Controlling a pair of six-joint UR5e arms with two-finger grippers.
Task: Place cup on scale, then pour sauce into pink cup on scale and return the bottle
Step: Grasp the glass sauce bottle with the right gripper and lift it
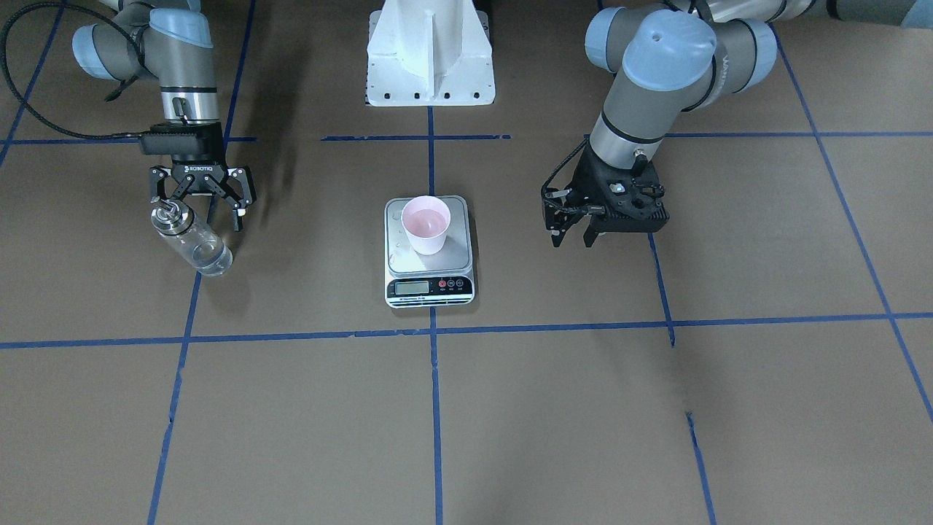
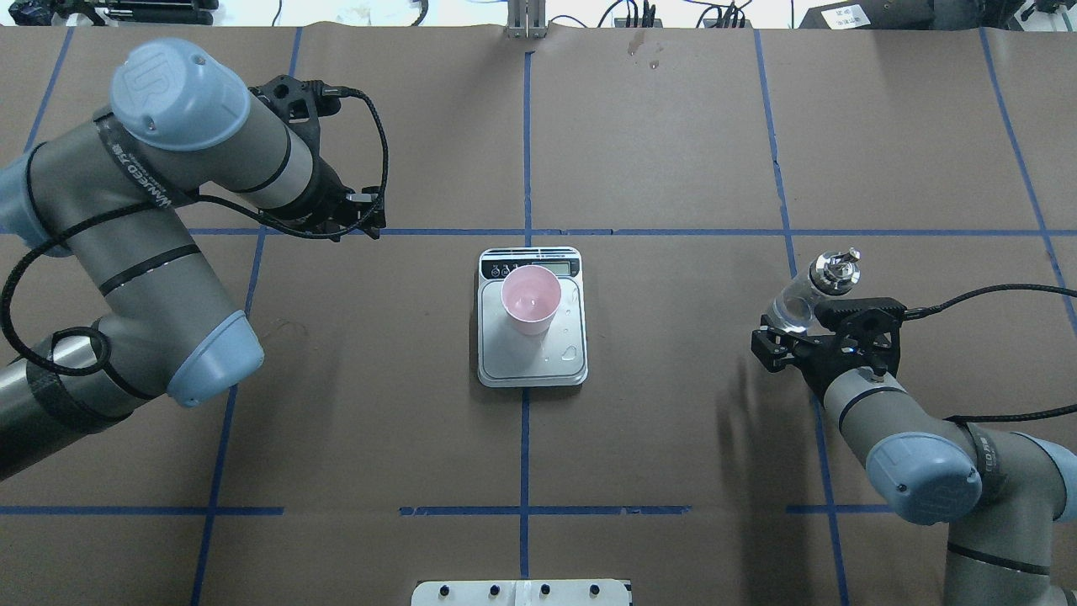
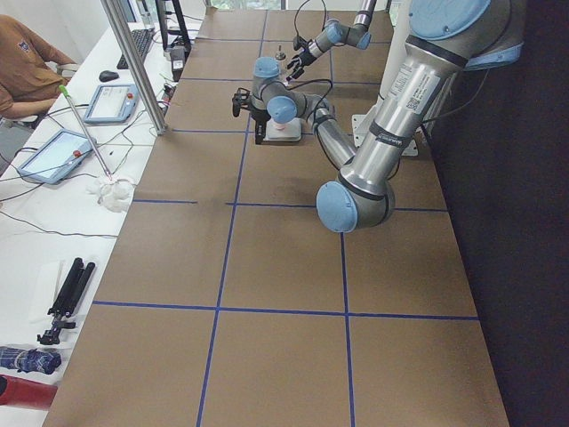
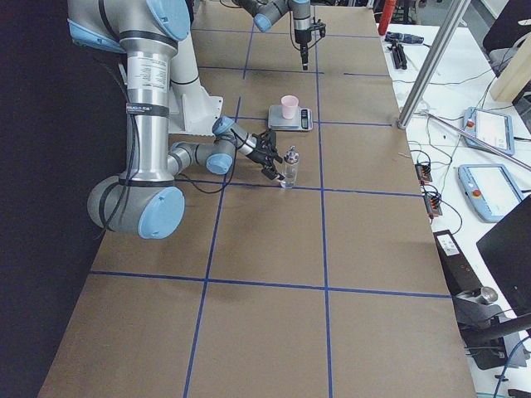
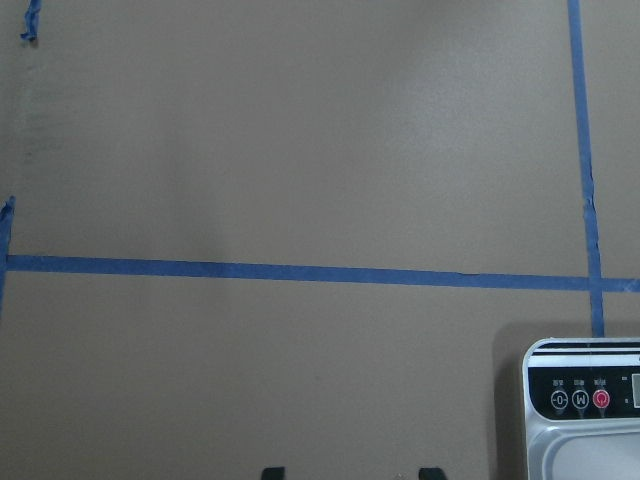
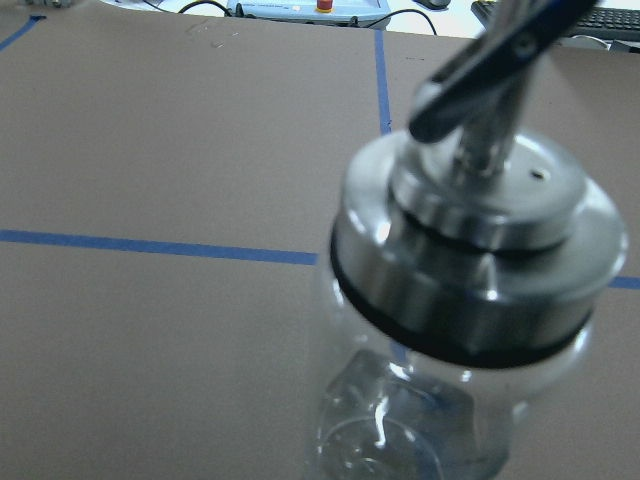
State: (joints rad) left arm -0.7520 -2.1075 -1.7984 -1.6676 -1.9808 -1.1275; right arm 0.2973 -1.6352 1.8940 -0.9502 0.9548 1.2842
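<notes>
The pale pink cup [image 1: 426, 224] stands upright on the silver platform of the scale [image 1: 458, 251] at the table's middle; both also show in the overhead view, cup [image 2: 531, 299] on scale [image 2: 572, 358]. The clear glass bottle [image 1: 193, 242] with its silver cap stands upright on the table on my right side, apart from the scale. My right gripper [image 1: 198, 211] is open, close behind the bottle [image 2: 795, 305], jaws spread wide and not clamping it. The right wrist view is filled by the bottle's cap [image 6: 480, 260]. My left gripper [image 1: 572, 237] is open and empty, hovering left of the scale.
The white robot base [image 1: 430, 65] stands behind the scale. Blue tape lines grid the brown table. Water drops lie on the scale platform [image 2: 570, 352]. A metal pole [image 4: 431, 75] and a desk with tablets [image 4: 489, 128] lie beyond the table's far edge.
</notes>
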